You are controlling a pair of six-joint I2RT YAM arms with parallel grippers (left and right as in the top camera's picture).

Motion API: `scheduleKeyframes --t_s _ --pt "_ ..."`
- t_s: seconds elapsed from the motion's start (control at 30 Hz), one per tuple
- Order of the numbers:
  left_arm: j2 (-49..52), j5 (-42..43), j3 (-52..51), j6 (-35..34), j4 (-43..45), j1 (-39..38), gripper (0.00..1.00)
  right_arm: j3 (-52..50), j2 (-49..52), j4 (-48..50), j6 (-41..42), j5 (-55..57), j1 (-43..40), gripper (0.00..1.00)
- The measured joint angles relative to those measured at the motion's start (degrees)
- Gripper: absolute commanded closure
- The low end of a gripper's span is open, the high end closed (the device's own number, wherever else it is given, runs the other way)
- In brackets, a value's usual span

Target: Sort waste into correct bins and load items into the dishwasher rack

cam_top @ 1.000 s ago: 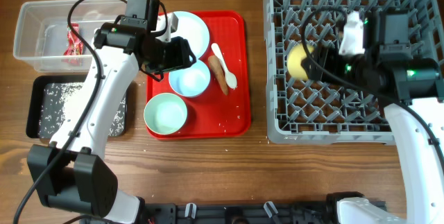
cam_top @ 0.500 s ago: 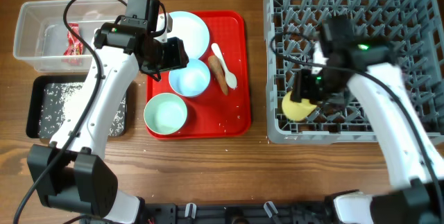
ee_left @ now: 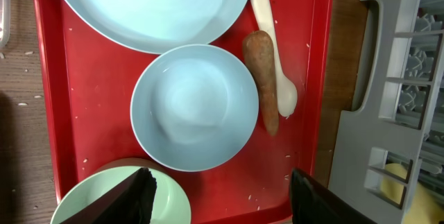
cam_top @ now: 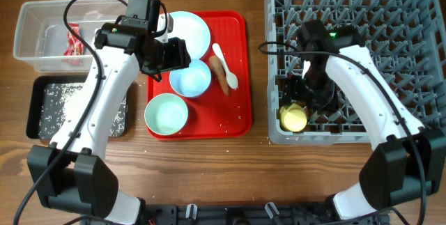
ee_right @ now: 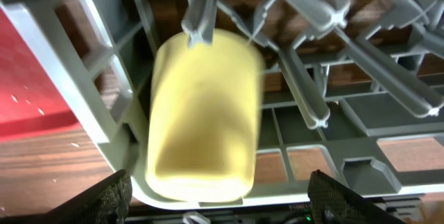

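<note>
My right gripper [cam_top: 298,105] is open inside the grey dishwasher rack [cam_top: 411,16], just above the small yellow cup [cam_top: 293,118], which rests in the rack's front-left corner. In the right wrist view the cup [ee_right: 203,113] lies free between my spread fingers [ee_right: 97,200]. My left gripper [cam_top: 182,54] is open and empty above the red tray, over the light blue bowl [ee_left: 194,106]. The pale plate [ee_left: 149,9], teal bowl [ee_left: 175,207], white spoon [ee_left: 274,50] and sausage stick [ee_left: 262,78] lie on that tray.
The red serving tray [cam_top: 237,113] sits between the bins and the rack. The clear tub [cam_top: 42,16] at far left holds the red-and-white wrapper [cam_top: 72,40]. The black tray [cam_top: 38,124] below it holds rice grains [cam_top: 59,99]. A few grains lie on the red tray.
My right gripper carried the yellow cup from the rack's left middle to its front-left corner and opened off it. My left arm has barely moved.
</note>
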Motion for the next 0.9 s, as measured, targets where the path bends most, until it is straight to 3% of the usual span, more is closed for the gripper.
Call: scheduleKeyframes --t_s 0.23,0.4,0.5,0.9 --pt "0.0 0.0 0.0 0.0 0.02 0.0 0.32 10.45 0.0 0.35 -0.09 -0.61 0.07 0.16" --pt "0.0 -0.02 0.0 0.0 0.0 0.0 0.32 19.41 -0.09 6.32 -1.97 -3.74 2.95 0.18" --pt "0.0 -0.02 0.0 0.0 -0.02 0.0 0.24 19.8 -0.07 10.43 -2.16 -5.11 6.56 0.19" --pt "0.0 -0.26 -2.45 -1.33 -5.68 -2.43 0.24 19.8 -0.02 17.84 -1.95 -6.47 10.01 0.18"
